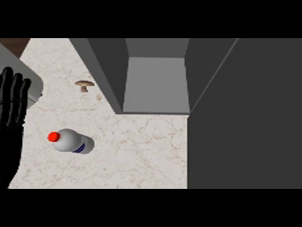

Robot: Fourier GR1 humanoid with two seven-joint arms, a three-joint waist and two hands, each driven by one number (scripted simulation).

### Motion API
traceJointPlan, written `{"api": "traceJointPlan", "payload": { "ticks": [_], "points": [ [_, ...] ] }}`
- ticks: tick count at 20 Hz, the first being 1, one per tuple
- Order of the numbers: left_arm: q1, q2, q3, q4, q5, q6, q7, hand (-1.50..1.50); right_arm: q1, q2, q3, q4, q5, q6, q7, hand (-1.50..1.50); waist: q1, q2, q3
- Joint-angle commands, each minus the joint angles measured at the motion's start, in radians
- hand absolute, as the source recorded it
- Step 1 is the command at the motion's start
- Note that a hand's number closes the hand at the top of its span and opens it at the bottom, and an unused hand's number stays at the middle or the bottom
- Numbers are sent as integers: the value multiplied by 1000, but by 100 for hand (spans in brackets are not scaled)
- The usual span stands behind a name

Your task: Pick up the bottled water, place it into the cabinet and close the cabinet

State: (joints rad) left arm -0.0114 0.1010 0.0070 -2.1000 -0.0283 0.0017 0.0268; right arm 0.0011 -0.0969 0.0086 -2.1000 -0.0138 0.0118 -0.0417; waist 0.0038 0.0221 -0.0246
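Observation:
The bottled water (72,141), white with a red cap and a blue label, stands on the speckled counter (140,150) at the lower left. My left hand (3,115) rests open at the view's left edge, fingers straight and pointing up, a short way left of the bottle and not touching it. The grey cabinet (156,84) stands at the top centre with its inside showing. Its door (251,115) is swung open and fills the right side. My right hand does not show.
A small brown mushroom (84,84) lies on the counter just left of the cabinet. A grey rounded object (9,66) sits at the far left behind my hand.

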Motion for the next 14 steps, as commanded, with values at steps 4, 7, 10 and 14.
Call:
{"api": "traceJointPlan", "payload": {
  "ticks": [4, 7, 10, 14],
  "points": [
    [63, 48, -34, -59, 231, -221, -88, -150, 94, -4, 14, -40, 40, 8, -35, -150, -9, -26, 23],
    [175, -40, -120, 82, 333, -202, 56, -150, 146, 91, 86, -6, -131, 17, 103, -150, -26, -2, 23],
    [263, -3, -109, 4, 481, -249, 156, -150, 203, 94, 102, -41, -201, -1, 168, -150, 4, -26, 24],
    [401, 53, -64, -92, 592, -307, 178, -150, 330, 85, 123, -167, -235, 14, 202, -150, 0, -27, 24]
  ]
}}
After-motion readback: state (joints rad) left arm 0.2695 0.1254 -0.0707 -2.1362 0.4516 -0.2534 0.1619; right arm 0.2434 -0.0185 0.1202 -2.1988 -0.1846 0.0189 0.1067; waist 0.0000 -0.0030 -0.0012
